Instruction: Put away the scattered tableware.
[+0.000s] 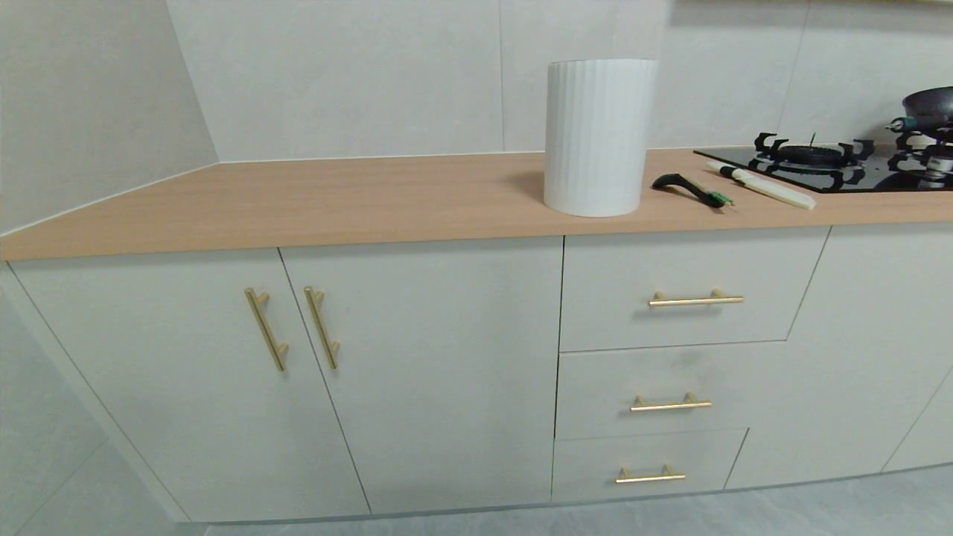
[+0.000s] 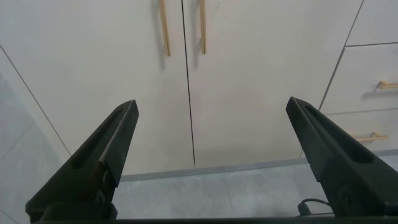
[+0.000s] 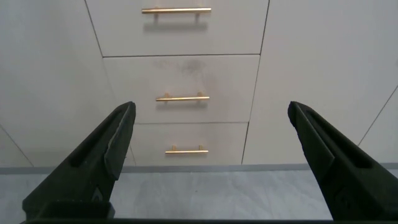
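On the wooden counter (image 1: 298, 201) stands a tall white ribbed container (image 1: 598, 137). To its right lie a black-handled utensil with a green tip (image 1: 692, 189) and a long white utensil (image 1: 759, 184). My left gripper (image 2: 211, 109) is open, low in front of the double cabinet doors (image 2: 186, 81), holding nothing. Also open and holding nothing, my right gripper (image 3: 211, 111) faces the stack of drawers (image 3: 180, 81).
A black gas hob (image 1: 834, 160) with a dark pot (image 1: 931, 108) sits at the counter's far right. Three drawers with gold handles (image 1: 696, 299) are below the container; two cabinet doors with gold handles (image 1: 294, 327) lie to the left. Grey floor runs below.
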